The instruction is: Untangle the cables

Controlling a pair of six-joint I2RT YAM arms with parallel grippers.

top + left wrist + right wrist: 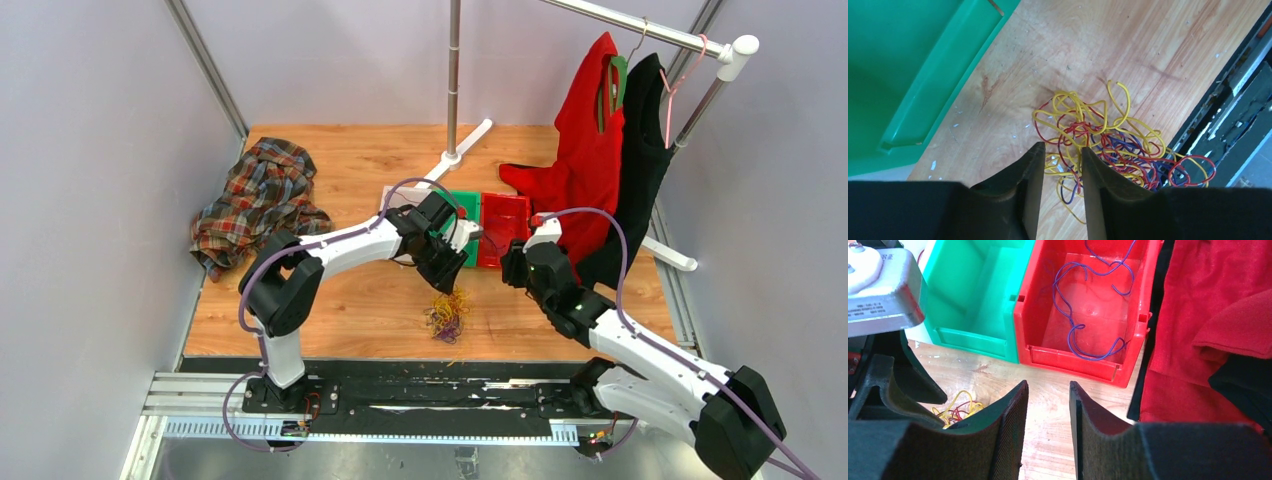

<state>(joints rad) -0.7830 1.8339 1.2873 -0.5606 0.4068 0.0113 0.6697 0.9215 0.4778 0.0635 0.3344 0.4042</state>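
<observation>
A tangled bunch of yellow, red and purple cables (447,316) lies on the wooden table near the front edge. In the left wrist view the bunch (1108,145) spreads just beyond and to the right of my left gripper (1062,147). That gripper is open and hovers over the bunch's far edge, with a few strands showing between its fingers, none pinched. My right gripper (1047,385) is open and empty over bare wood in front of the red bin (1128,360). A loose purple cable (1088,295) lies inside that bin. The bunch also shows at the left of the right wrist view (955,410).
A green bin (466,250) stands beside the red bin (503,228) behind the bunch. A red garment (585,150) and a black one (640,150) hang from a rack at the right. A plaid shirt (260,195) lies at the left. The rack's pole (454,80) stands at the back.
</observation>
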